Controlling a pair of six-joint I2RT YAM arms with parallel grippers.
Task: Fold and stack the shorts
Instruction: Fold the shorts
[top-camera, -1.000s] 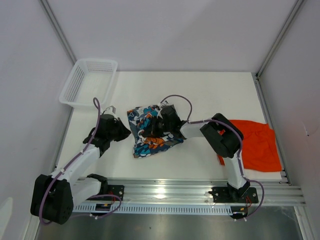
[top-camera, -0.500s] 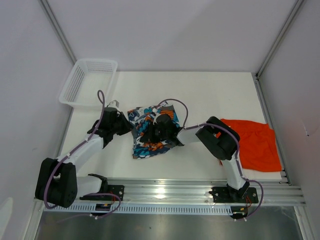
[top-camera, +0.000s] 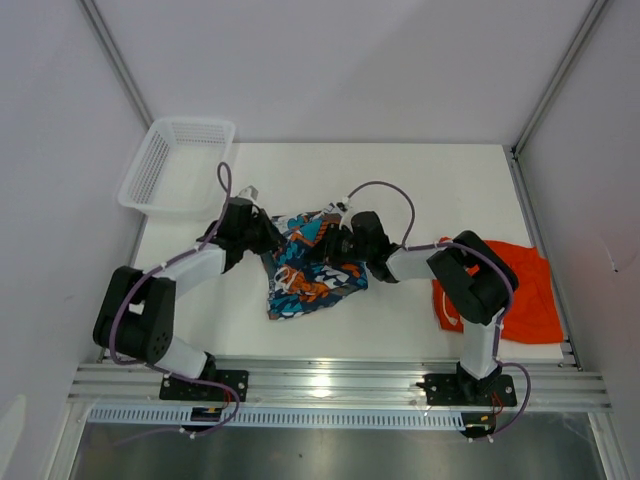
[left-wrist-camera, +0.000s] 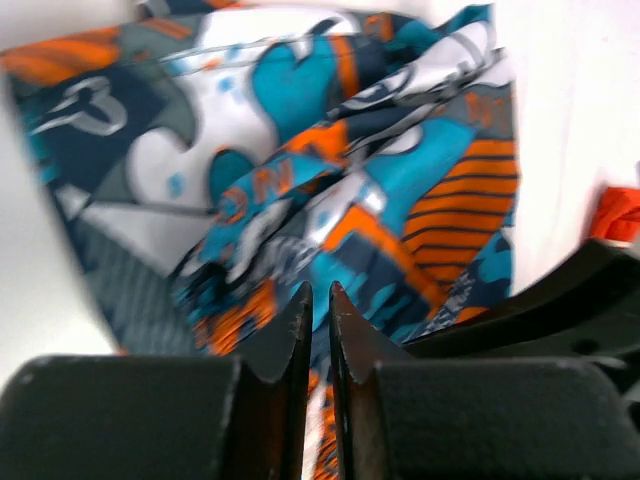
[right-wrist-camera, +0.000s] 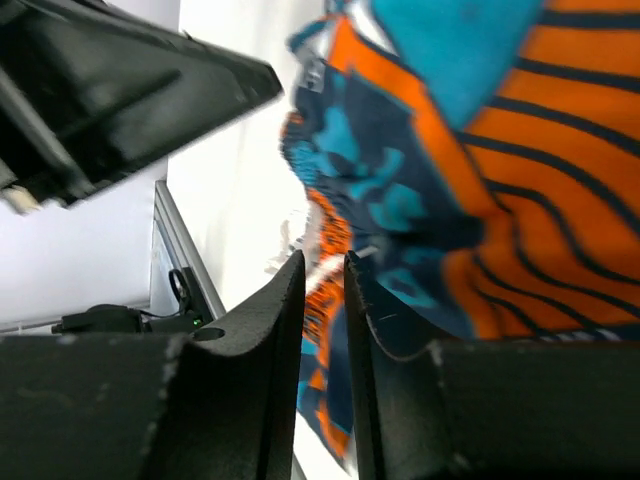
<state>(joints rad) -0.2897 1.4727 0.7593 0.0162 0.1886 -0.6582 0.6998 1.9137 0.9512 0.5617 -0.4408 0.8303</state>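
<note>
Navy, teal, orange and white cartoon-print fabric shorts (top-camera: 308, 282) mid-tabletop (top-camera: 430, 190), rumpled, fold unfinished. Left hand (top-camera: 268, 236) shut above left edge. Right hand (top-camera: 336, 243) over their middle, fingers barely apart; gripping or letting go, cannot tell. Plain bright orange fabric shorts (top-camera: 525, 292) at right, well apart, apparently unfolded. Stacking outstanding.

Left arm (top-camera: 190, 268), right arm (top-camera: 415, 262) crowd printed shorts (top-camera: 305, 282); far table (top-camera: 430, 180) bare, basket (top-camera: 150, 178) possibly overhanging.

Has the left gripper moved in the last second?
Yes. The left gripper has swung away from the front rail, nearer the white basket, and rightward to the edge of the printed shorts.
</note>
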